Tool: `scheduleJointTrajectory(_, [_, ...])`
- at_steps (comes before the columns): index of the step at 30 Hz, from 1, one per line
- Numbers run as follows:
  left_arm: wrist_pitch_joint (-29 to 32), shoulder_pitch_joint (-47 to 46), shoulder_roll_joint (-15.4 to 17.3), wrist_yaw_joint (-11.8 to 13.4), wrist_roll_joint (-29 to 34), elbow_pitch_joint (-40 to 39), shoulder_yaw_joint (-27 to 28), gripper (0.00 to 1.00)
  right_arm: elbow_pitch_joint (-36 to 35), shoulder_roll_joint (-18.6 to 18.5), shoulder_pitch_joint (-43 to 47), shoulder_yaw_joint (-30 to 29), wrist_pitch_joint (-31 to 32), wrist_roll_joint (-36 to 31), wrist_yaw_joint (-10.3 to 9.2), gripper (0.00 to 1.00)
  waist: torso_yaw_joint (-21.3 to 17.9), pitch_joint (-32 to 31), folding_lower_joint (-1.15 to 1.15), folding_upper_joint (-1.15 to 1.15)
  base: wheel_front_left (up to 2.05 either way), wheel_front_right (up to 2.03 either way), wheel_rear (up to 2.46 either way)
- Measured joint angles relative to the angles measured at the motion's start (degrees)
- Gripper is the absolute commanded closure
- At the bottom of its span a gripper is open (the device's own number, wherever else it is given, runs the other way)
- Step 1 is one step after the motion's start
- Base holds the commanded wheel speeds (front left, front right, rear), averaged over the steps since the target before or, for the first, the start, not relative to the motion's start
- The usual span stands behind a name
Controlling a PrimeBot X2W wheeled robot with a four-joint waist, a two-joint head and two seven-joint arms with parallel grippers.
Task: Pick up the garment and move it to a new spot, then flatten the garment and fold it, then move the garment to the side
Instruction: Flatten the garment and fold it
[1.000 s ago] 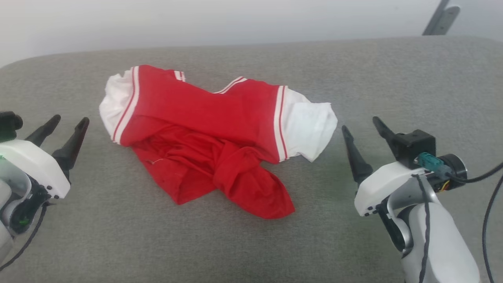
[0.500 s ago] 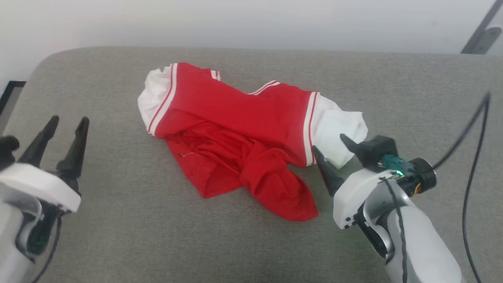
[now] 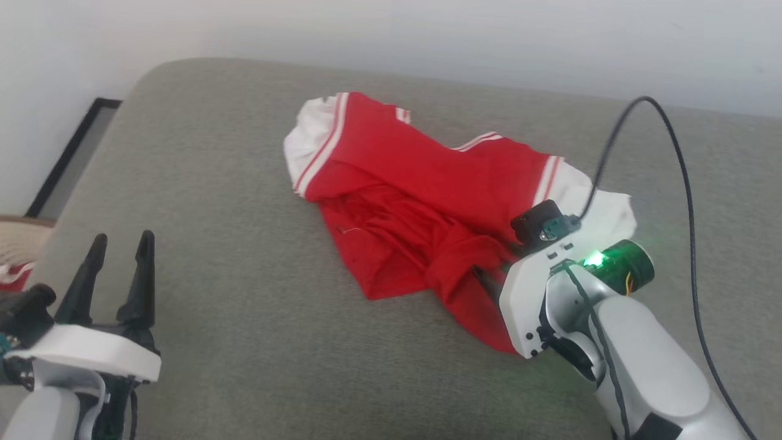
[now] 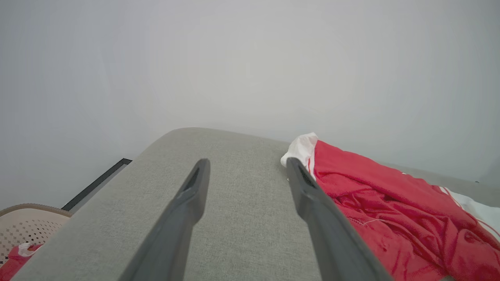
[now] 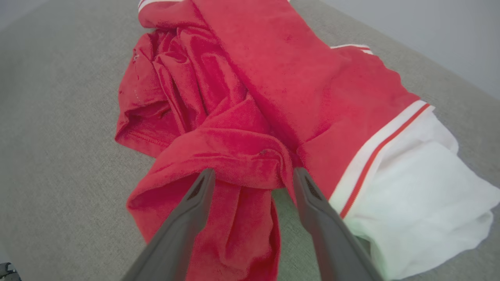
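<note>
Nearest at the lower left, the left gripper (image 3: 122,238), a white body with two long dark fingers (image 3: 142,275), hung over the grey woven fabric surface (image 3: 256,330) with its jaws spread wide and nothing between them, well apart from the cloth. Off that surface's left edge stood a beige perforated plastic basket (image 4: 23,226) with a scrap of red cloth (image 4: 11,259) in it. At the lower right the pale right arm reached forward, a thin black cable (image 3: 684,183) looping up from its wrist, where a green light glowed. The right gripper (image 5: 254,173) was released too, jaws wide apart, straddling a bunched red fold at the near right of the garment (image 3: 415,183), a bright red jersey shirt with white sleeves edged in red stripes. One finger lay over the red cloth and the other beside the white sleeve (image 5: 422,187); whether the tips pressed the fabric could not be told. The garment lay crumpled on the grey surface, from its middle toward the far right, the second white sleeve (image 3: 308,137) at its far left end. Beyond it ran the rounded far edge of the surface, a dark strip (image 3: 70,156) at the far left, and a plain pale wall (image 3: 366,30).
</note>
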Motion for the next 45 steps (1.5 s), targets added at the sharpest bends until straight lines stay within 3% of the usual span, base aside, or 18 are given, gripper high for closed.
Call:
scheduleJointTrajectory(8, [0.0,3.71,-4.88,-0.05,4.94,-2.13,4.89,0.0,6.17,-2.35,-5.82,4.92,8.01,2.15,0.01,0.0,4.27,-0.06,0.0,0.0,0.0,0.0,0.0])
scheduleJointTrajectory(19, [0.0,6.02,-8.92,-0.05,6.19,-4.21,8.46,0.0,18.55,-3.0,-13.22,13.85,11.55,6.25,0.0,0.0,7.62,0.64,0.0,0.0,0.0,0.0,0.0])
scheduleJointTrajectory(20, [0.0,6.14,-9.25,-0.05,6.2,-4.44,8.82,0.0,19.39,-3.08,-13.74,14.92,11.56,6.64,0.0,0.21,7.83,0.66,0.0,0.0,0.0,0.0,0.0])
scheduleJointTrajectory(21, [0.0,6.24,-9.44,-0.05,6.28,-4.63,8.88,0.0,20.02,-3.13,-14.23,16.26,11.59,7.23,-0.01,0.69,8.04,0.65,0.0,0.0,0.0,0.0,0.0])
scheduleJointTrajectory(22, [0.0,6.48,-9.55,-0.05,6.53,-4.8,8.91,0.0,20.46,-3.26,-14.65,17.28,11.49,8.02,-0.01,1.0,8.23,0.63,0.0,0.0,0.0,0.0,0.0])
scheduleJointTrajectory(29, [0.0,8.23,-11.09,-0.07,6.73,-5.2,10.63,0.0,21.73,-5.28,-16.09,24.26,10.46,14.59,-0.01,1.0,8.67,-0.41,0.0,0.0,0.0,0.0,0.0])
scheduleJointTrajectory(34, [0.0,9.48,-11.63,-0.05,7.17,-5.71,11.79,0.0,18.93,-8.61,-16.34,29.36,11.28,19.45,0.0,1.0,8.21,-1.19,0.0,0.0,0.0,0.0,0.0])
scheduleJointTrajectory(45, [0.0,10.93,-11.82,-0.07,8.27,-7.24,14.48,0.0,0.86,-19.44,-14.15,38.52,18.09,31.52,0.0,1.0,4.74,-2.38,0.0,0.0,0.0,0.0,0.0])
